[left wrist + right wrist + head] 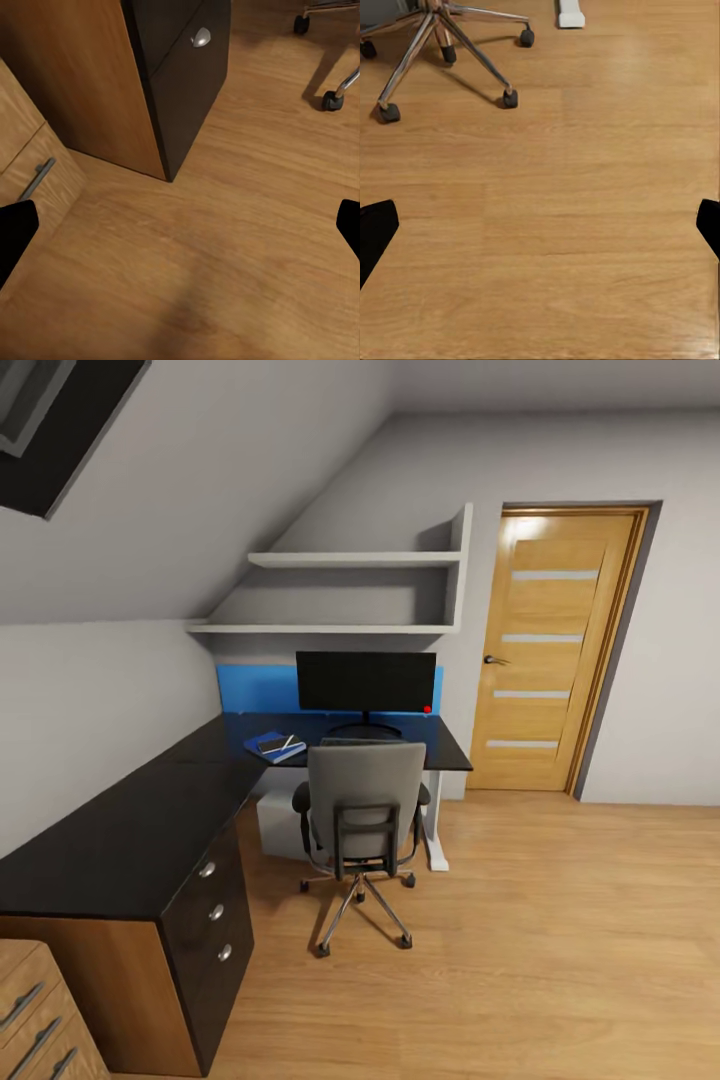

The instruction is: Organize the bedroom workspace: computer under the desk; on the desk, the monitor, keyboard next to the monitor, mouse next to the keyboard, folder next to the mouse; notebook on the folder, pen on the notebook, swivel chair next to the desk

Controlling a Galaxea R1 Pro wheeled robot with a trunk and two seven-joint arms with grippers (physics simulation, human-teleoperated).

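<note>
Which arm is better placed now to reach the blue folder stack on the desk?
Probably the left: the folder lies left of the swivel chair, nearer that side. Both end effectors hang open over floor, far away.

Left gripper (180,232): two black fingertips (15,232) at opposite frame edges, jaws spread wide. Right gripper (540,229): black fingertips (375,229) likewise parted, nothing held between them.

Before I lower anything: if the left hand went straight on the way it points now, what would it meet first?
Most likely the bare wood floor. The left hand, fingers wide apart, points down at open boards; the drawer unit and dresser sit off to the side. Depth is hard to judge.
</note>
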